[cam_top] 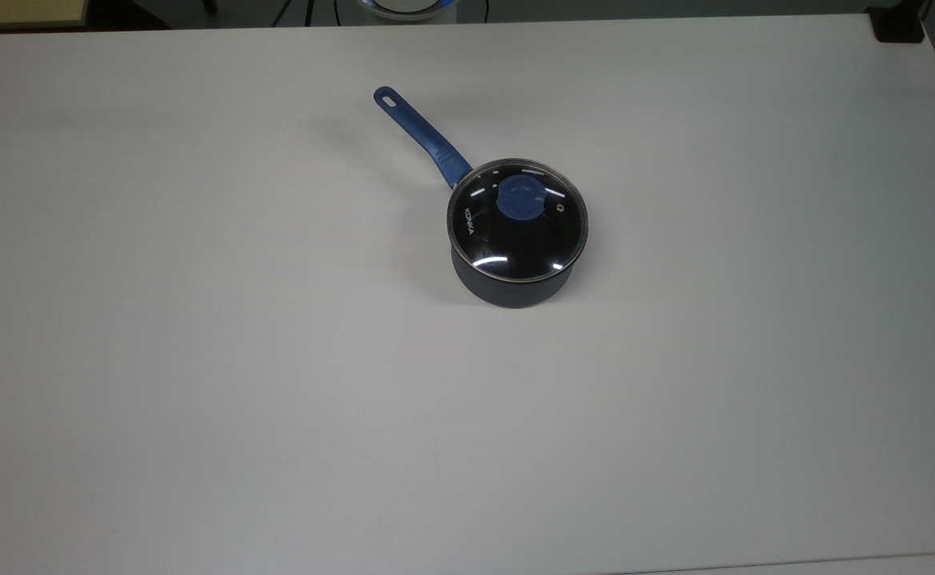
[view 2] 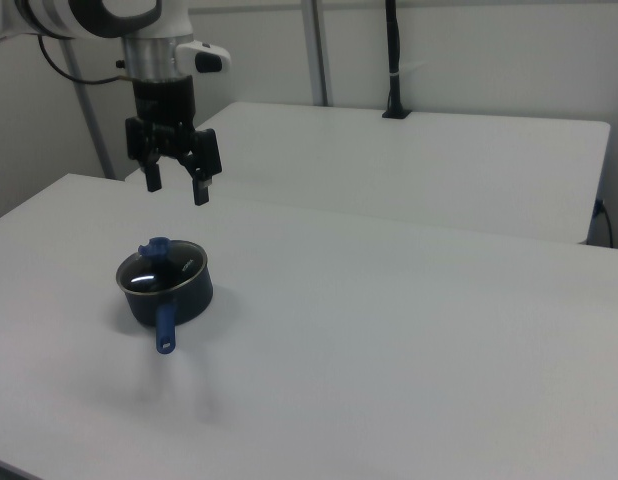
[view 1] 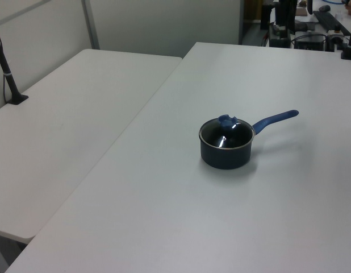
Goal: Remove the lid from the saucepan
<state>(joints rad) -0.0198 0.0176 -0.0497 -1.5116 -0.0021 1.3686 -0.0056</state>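
- You had two white tables: the one carrying the pot (cam_top: 196,359), and a second table (view 1: 67,114) butted against it on the left view's left.
- You had one arm with one gripper (view 2: 176,184); in the right view it hung above the table, over and a little behind the pot, well clear of it, with its two fingers (view 2: 201,180) spread apart and nothing between them.
- You had one saucepan (cam_top: 511,287), upright on the table, slightly right of centre in the top view.
- Its one long blue handle (cam_top: 423,140) ran diagonally toward the top view's upper left, slotted end farthest from the pot; in the left view it pointed right and away from the camera, in the right view toward the camera.
- You had one glass lid (cam_top: 483,239), seated flat on the saucepan's rim, with its "KONKA" lettering on the top view's left.
- You had one blue knob (cam_top: 520,197) at the lid's centre.
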